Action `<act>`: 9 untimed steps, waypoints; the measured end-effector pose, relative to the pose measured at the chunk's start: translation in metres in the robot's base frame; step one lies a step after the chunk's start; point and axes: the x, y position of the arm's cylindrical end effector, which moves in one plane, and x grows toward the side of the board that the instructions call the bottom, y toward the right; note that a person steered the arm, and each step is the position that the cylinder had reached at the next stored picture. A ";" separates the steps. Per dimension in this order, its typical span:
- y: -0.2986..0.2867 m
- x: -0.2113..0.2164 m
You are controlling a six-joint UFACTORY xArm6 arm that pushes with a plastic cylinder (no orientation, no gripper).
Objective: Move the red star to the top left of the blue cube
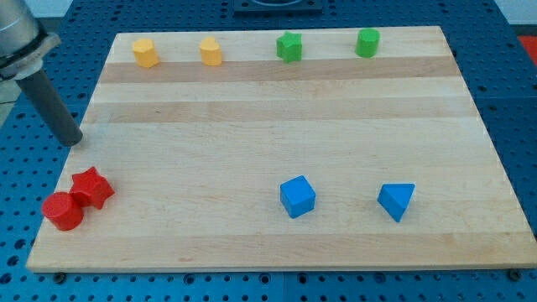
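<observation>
Currently the red star [92,187] sits near the wooden board's [277,126] bottom-left corner, touching the red cylinder [62,210] at its lower left and well apart from the blue cube [297,196], which lies at bottom centre with the blue triangular block [396,201] to its right. My tip [74,141] rests at the board's left edge, above the red star and clear of it; the rod carries no pincer, so no jaw state applies. Along the top edge: two yellow blocks [145,52] [211,52], a green star [289,47], a green cylinder-like block [367,42].
</observation>
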 end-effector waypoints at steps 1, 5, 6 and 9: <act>-0.001 0.041; 0.060 0.086; 0.116 0.084; 0.160 0.029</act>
